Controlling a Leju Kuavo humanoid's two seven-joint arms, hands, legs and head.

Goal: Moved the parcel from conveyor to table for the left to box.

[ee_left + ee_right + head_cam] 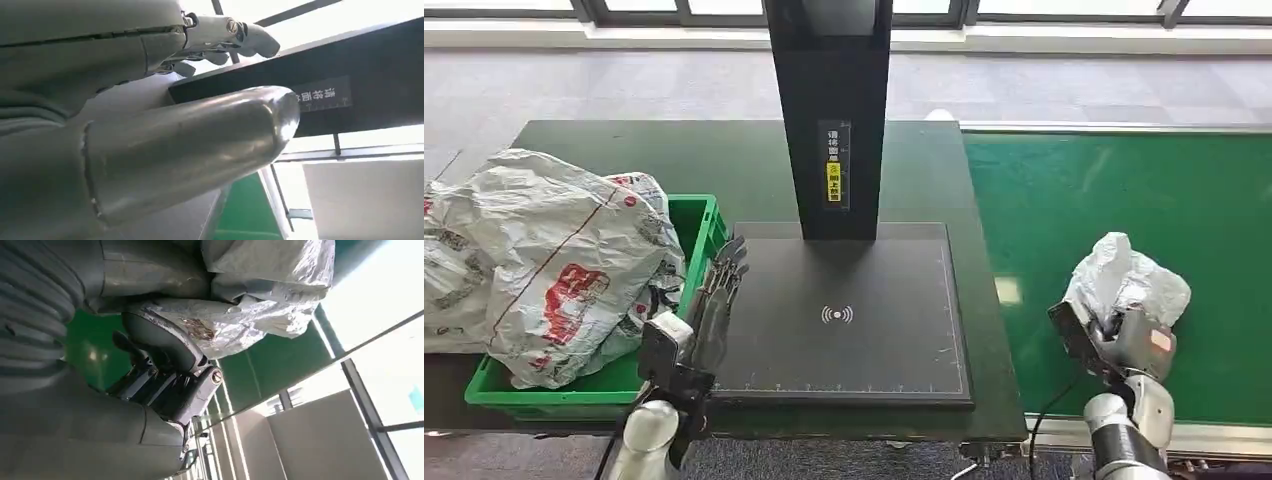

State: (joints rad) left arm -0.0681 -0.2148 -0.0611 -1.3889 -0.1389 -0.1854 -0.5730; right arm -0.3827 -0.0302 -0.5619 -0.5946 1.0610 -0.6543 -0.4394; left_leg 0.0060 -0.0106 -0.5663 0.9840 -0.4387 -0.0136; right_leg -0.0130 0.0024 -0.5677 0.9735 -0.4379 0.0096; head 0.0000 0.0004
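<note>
Far left: green crate piled with bagged parcels, sitting on the bench. Left hand hovers at the near left edge of the scan pad, fingers straight and apart, holding nothing. Black post rises from the back of the pad. Right: the parcel, a crumpled white bag, lies on the green conveyor with the right hand closed on its near side; wrist view shows thumb and fingers clamping the plastic. You should lift it well off the belt before swinging left, carry it in front of the post, and set it mid-pad within the left hand's reach. Loose film may slip; keep the grip firm.
</note>
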